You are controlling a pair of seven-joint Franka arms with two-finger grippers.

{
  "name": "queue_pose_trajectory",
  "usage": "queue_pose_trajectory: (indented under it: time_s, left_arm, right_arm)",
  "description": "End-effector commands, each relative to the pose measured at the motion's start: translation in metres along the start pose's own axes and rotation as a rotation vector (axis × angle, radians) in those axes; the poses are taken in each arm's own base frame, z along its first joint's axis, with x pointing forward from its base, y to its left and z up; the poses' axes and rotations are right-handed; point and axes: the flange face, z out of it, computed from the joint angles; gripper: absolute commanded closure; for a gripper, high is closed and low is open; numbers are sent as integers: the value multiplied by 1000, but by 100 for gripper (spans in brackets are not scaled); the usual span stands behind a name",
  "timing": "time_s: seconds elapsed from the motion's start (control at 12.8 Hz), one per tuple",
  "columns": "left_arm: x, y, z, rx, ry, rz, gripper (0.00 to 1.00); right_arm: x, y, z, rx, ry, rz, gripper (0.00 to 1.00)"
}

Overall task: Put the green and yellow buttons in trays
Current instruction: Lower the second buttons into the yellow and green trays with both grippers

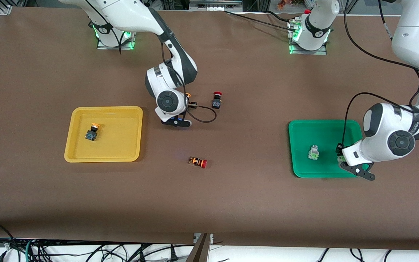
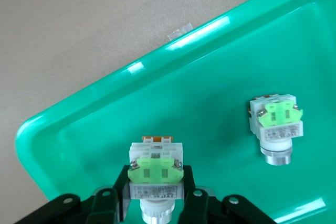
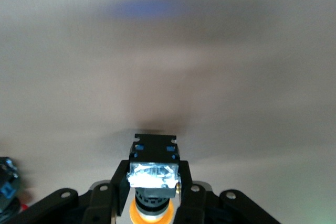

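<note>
My left gripper [image 1: 340, 157] is shut on a whitish-grey switch with a green face [image 2: 155, 174] and holds it just above the floor of the green tray [image 1: 300, 145], at the tray's edge toward the left arm's end. A second green switch [image 1: 314, 152] lies in that tray and also shows in the left wrist view [image 2: 275, 124]. My right gripper [image 1: 190, 103] is shut on a black button with an orange-yellow cap [image 3: 153, 182] over bare table. Another yellow-capped button [image 1: 93, 131] lies in the yellow tray [image 1: 122, 145].
A black-bodied button with a red cap [image 1: 216, 99] stands on the table beside my right gripper. A red-capped button with an orange-striped body [image 1: 198, 162] lies mid-table, nearer the front camera. A black cable [image 1: 206, 118] loops by the right gripper.
</note>
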Motion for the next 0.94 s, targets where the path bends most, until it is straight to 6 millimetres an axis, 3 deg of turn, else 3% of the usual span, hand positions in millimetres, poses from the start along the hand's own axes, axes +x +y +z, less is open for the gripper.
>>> queue_pose_trajectory:
  time_s: [0.0,0.08,0.23,0.39,0.55,0.7,0.86]
  left_arm:
    - [2,-2,12,-4,-2,22,93]
    - [4,-1,14,-4,4,25,82]
    - [3,-1,14,-3,5,22,0]
    - [3,-4,2,7,12,20,0]
    - [-1,-7,-48,51,45,15,0]
    - [-5,4,-115,77,44,4,0]
    - [-6,22,-174,69,24,-2,0]
  right_arm:
    - [30,64,-65,14,-8,-36,100]
    - [47,95,-80,1,-10,-49,100]
    - [77,154,-93,-11,5,-107,100]
    - [108,210,-85,-10,-3,-139,100]
    - [132,245,-70,-30,11,-175,100]
    - [144,262,-53,-30,4,-194,100]
    - [144,262,-54,-30,4,-190,84]
